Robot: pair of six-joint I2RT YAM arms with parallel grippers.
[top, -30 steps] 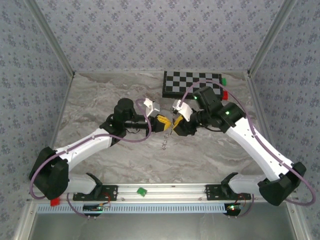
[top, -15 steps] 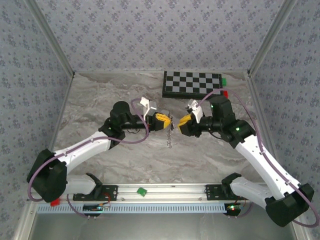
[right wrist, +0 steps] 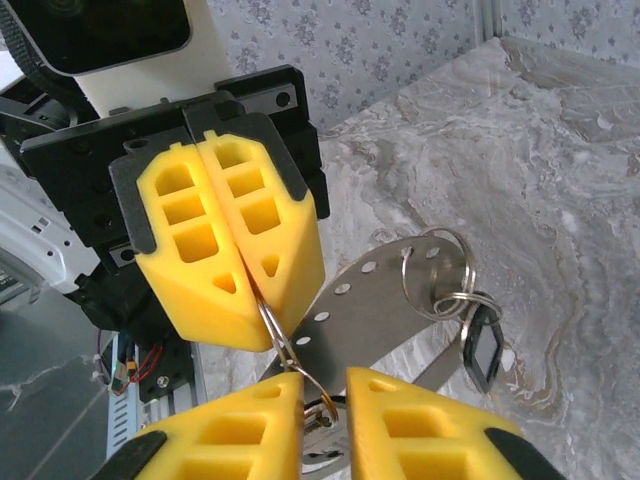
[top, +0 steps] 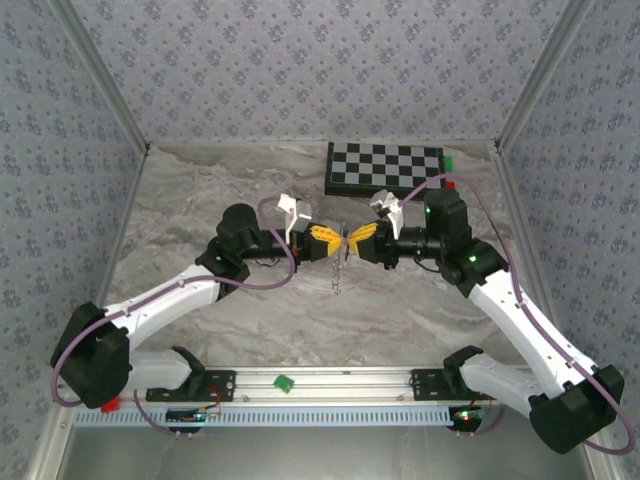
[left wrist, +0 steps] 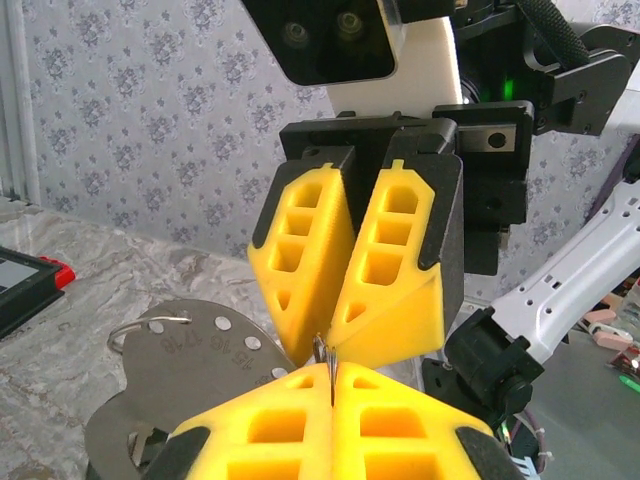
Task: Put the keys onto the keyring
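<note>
Right hand (top: pixel 351 243) nearer, left hand (top: pixel 339 243) pinching keyring (right wrist: pixel 283 350), plate (left wrist: pixel 190 350) stamping partly legible

You have the keyring (right wrist: pixel 284 352), a thin wire loop, raised in mid-air; the keys (right wrist: pixel 482 352), one dark-headed, hang bunched just below it.

Light falls evenly from above. On my overhead feed the table (top: pixel 180 200) reads bright and flat, with only faint, soft shadows under the arms near its middle. The frame posts splay outward toward the corners, a wide-lens bend. The checkerboard (top: pixel 385 168) at the far edge is crisp. On the left wrist feed the left gripper (left wrist: pixel 330 378) sits so close that its yellow foam blurs slightly, and a green indicator light (left wrist: pixel 510 88) blooms. On the right wrist feed the keyring (right wrist: pixel 281 345) glints and the perforated metal plate (right wrist: pixel 370 288) carries a dull sheen.
</note>
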